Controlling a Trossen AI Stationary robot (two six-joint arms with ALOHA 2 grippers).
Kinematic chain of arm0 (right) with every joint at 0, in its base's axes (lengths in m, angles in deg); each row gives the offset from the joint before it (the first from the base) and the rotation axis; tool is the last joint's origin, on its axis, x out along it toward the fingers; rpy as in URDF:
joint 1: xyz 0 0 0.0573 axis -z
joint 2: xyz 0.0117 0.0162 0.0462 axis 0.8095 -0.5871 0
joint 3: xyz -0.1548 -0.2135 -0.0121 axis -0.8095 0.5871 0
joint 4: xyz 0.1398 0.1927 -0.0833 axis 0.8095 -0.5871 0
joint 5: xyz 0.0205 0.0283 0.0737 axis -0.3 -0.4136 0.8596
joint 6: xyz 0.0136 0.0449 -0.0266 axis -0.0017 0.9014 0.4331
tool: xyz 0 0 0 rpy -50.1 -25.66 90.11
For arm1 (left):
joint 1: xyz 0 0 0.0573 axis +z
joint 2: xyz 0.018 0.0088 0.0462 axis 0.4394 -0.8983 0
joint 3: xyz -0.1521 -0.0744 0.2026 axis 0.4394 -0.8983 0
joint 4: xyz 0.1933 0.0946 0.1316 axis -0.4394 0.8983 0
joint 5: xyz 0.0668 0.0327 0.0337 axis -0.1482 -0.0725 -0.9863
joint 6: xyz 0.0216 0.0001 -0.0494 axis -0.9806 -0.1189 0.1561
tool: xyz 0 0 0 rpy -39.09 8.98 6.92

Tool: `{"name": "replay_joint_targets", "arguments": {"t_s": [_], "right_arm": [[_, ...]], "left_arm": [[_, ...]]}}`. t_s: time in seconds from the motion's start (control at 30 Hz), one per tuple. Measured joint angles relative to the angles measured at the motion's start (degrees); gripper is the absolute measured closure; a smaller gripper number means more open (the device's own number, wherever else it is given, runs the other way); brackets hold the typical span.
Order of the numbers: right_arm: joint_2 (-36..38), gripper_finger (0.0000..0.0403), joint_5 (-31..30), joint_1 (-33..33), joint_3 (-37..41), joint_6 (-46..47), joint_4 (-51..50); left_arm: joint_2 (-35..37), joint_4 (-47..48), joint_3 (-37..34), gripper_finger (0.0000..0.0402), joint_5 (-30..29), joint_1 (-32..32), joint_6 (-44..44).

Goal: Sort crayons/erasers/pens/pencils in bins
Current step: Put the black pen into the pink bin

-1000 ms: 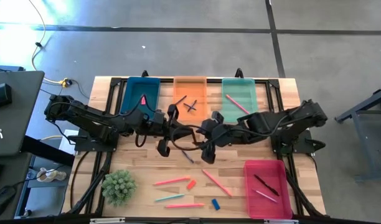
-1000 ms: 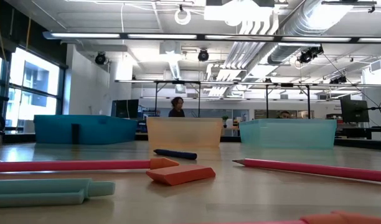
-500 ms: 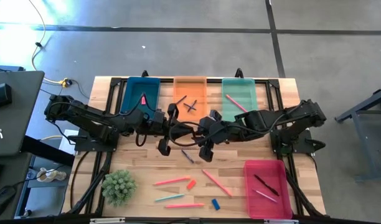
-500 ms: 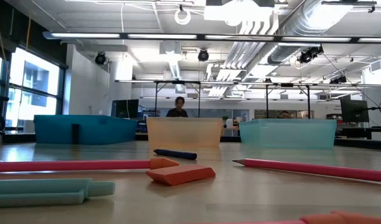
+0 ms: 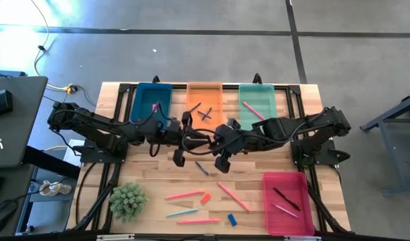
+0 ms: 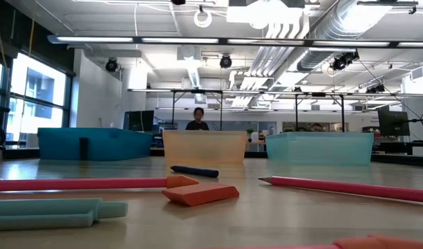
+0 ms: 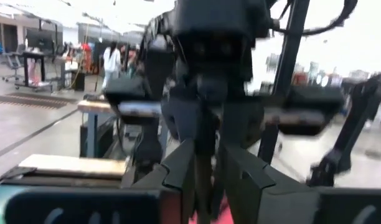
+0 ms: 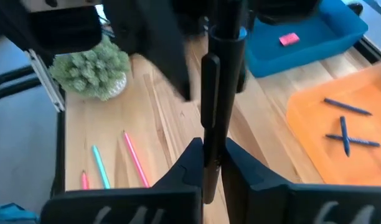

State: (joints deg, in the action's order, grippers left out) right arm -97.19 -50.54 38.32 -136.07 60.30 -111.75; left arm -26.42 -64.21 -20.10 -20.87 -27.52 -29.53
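Both grippers meet above the table's middle, lifted well clear of it. My right gripper (image 5: 216,144) (image 8: 209,168) is shut on a slim black pen (image 8: 210,93). The pen reaches toward my left gripper (image 5: 193,140) (image 7: 208,180), whose fingers stand narrowly open on either side of its other end. A dark crayon (image 5: 201,169) lies on the table below them. Along the far edge stand the blue bin (image 5: 143,100), the orange bin (image 5: 205,90) and the teal bin (image 5: 258,94). The red bin (image 5: 285,181) stands near right. My right gripper pinches the pen's near end (image 8: 209,146) between its two fingers. It comes from the table's right side, slanting down. The pen sticks out ahead of the fingers toward my left gripper and is lifted clear of the table.
Pink pencils (image 5: 185,195) (image 5: 232,196) (image 5: 198,221), a light blue pencil (image 5: 183,213), an orange eraser (image 5: 206,198) and a blue eraser (image 5: 232,219) lie near the front. A small green plant (image 5: 128,201) stands near left. The orange bin holds crayons (image 5: 203,114).
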Motion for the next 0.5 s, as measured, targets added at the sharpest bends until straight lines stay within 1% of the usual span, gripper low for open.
{"name": "replay_joint_targets", "arguments": {"t_s": [0.17, 0.37, 0.5], "right_arm": [[0.0, 0.0393, 0.0, 0.0, 0.0, 2.5, -3.6], [0.0, 0.0392, 0.0, -0.5, 0.0, 8.2, -13.1], [0.0, 0.0392, 0.0, -2.3, 0.0, 11.3, -19.6]], "left_arm": [[0.0, 5.5, 0.0, 0.0289, 0.0, 0.0, -0.7], [0.0, 6.0, 0.0, 0.0228, -1.6, 0.0, -0.7], [0.0, 7.1, 0.0, 0.0208, -3.2, 0.0, -0.7]]}}
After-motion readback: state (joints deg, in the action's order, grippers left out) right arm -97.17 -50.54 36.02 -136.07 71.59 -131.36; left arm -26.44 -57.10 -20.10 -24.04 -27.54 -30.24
